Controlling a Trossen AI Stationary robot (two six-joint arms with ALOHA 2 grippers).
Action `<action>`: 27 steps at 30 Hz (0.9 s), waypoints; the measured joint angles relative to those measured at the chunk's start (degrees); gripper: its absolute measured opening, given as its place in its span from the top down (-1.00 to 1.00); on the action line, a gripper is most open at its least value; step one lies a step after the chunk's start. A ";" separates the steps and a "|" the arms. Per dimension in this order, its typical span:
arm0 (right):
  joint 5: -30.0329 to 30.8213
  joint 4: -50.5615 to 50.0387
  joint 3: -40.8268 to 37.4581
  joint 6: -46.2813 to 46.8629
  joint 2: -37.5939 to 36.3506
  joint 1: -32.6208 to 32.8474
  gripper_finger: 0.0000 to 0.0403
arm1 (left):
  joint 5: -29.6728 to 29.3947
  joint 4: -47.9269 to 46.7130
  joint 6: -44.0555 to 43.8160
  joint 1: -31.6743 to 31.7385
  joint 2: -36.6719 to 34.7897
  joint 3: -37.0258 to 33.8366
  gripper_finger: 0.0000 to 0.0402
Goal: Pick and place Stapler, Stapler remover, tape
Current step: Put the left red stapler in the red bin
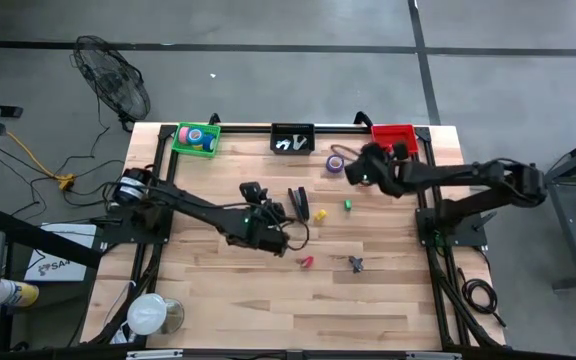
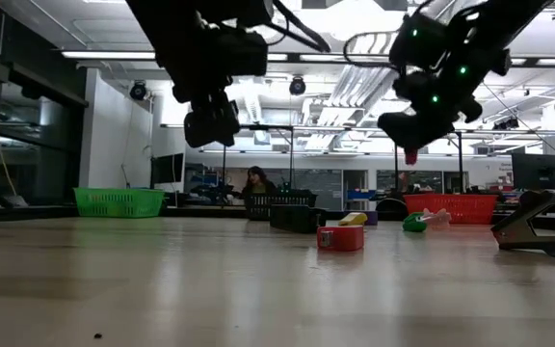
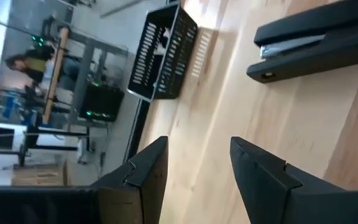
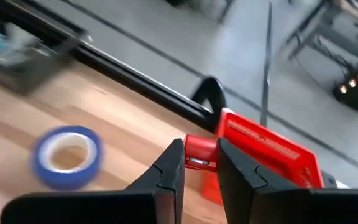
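Well, I start on the left side of the table. My left gripper (image 3: 199,142) hangs above the wood with its two fingers apart, and nothing is between them. The black stapler (image 3: 319,40) lies flat on the table just beside it, a bit more toward the middle. Its long side points from the front edge toward the baskets at the back. The left arm is the nearer one, so I think it should get the stapler, and its fingers must close across the thin sides.

Farther right, my right gripper (image 4: 199,146) is up in the air, squeezed on a small red piece (image 4: 197,154), maybe a staple remover. The red basket (image 4: 272,149) is just ahead of it. A blue tape roll (image 4: 67,155) sits on the table nearby.
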 joint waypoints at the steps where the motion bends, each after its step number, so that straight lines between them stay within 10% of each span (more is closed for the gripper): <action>1: -1.25 -0.14 0.00 -0.54 0.01 -1.89 0.70 | 0.62 0.04 0.00 0.48 0.00 -0.02 0.16; 27: -21.97 0.13 0.00 -4.82 0.16 -31.69 0.68 | 14.94 8.78 7.26 5.46 0.00 -0.07 0.16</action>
